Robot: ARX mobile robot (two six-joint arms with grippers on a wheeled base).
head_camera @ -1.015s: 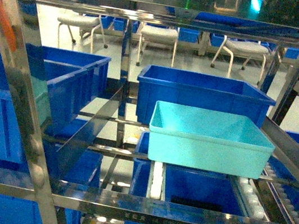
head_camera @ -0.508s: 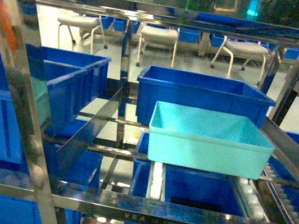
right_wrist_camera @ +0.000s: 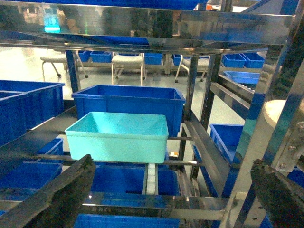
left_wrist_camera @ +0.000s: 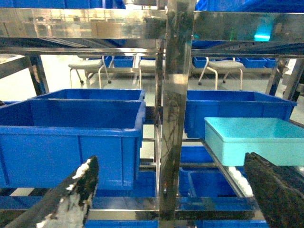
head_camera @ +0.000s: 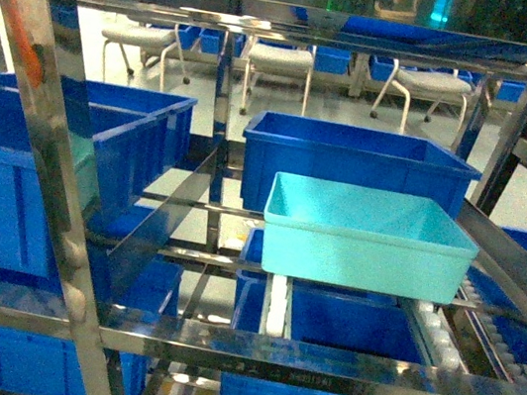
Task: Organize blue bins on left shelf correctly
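Both my grippers hang outside the left shelf (head_camera: 45, 183), nothing held. Left gripper (left_wrist_camera: 173, 199): jaws spread wide, fingers at 7 and 5 o'clock of the left wrist view, a steel post between them in the background. Right gripper (right_wrist_camera: 166, 199): jaws wide apart too, empty. Neither shows in the head view.

Target, I'd judge: the turquoise bin (head_camera: 363, 235), odd one out among the royal-blue ones. It sits on the middle tier's roller track (head_camera: 276, 310), at about 3 o'clock of center in the head view, just in front of a royal-blue bin (head_camera: 355, 157) at its 12 o'clock. In the right wrist view it's at 8 o'clock, closer to the right arm.

Doing the step well: approach level through the opening between the top rail and the front rail (head_camera: 317, 366), take the near rim wall with one finger inside and one outside, or use both arms on the short sides. Lift a little before pulling; rollers let it slide, so keep it square.

In the way: front rail below, slanted side rail (head_camera: 513, 267) at 3 o'clock, center post (left_wrist_camera: 173, 118) splitting the bays. Big royal-blue bins (head_camera: 7, 167) fill the left bay at 9 o'clock, more bins on the lower tier. Chairs (head_camera: 279, 65) behind the rack at 12 o'clock, not a concern.
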